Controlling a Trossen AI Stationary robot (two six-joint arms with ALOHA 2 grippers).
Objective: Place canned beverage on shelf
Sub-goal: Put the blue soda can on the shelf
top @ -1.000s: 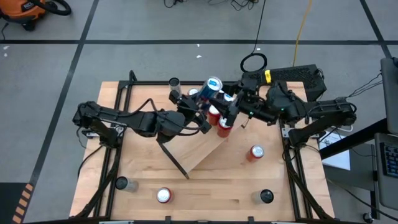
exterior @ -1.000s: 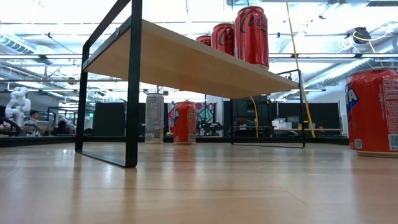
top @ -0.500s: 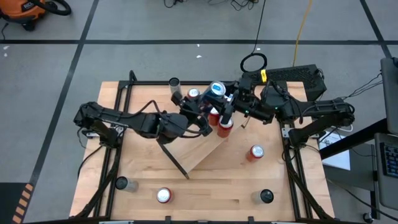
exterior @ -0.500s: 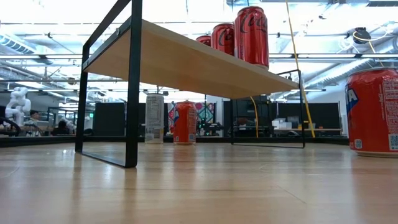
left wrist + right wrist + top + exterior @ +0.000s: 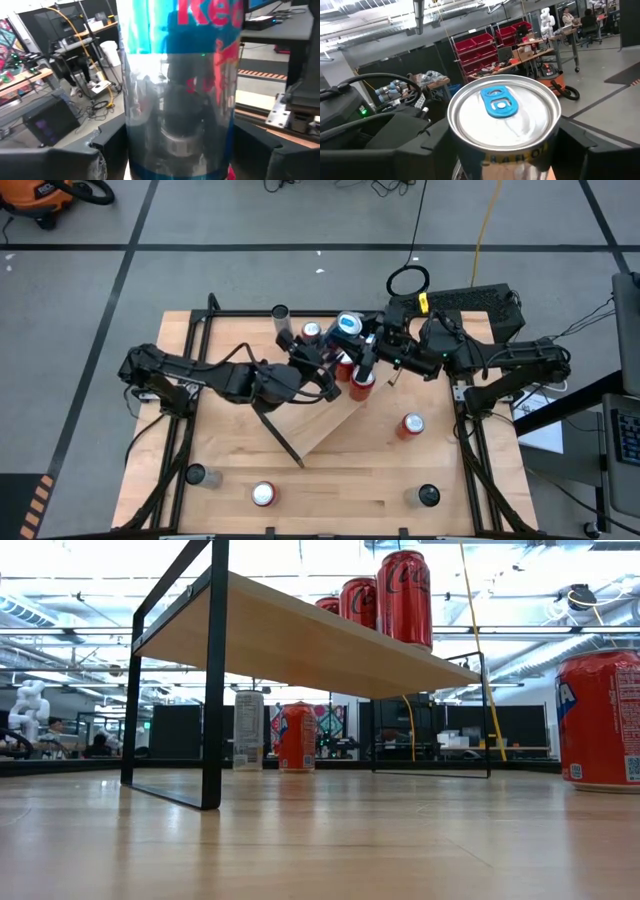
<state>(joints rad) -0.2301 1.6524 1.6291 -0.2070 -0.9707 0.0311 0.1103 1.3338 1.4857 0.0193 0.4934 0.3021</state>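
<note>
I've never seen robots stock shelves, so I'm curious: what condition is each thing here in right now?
Blue can: unopened, tab flat, between both grippers.
Left gripper: at the blue can; grip unclear.
Right gripper: at the blue can's other side; grip unclear.
Shelf: standing on the table, partly filled.
Red cans on shelf: upright, in a row.
Red can on table: upright, beside the shelf.

A robotics lab: red storage bins [image 5: 512, 35] on racks, workbenches [image 5: 540, 52], taped concrete floor [image 5: 250, 220].
</note>
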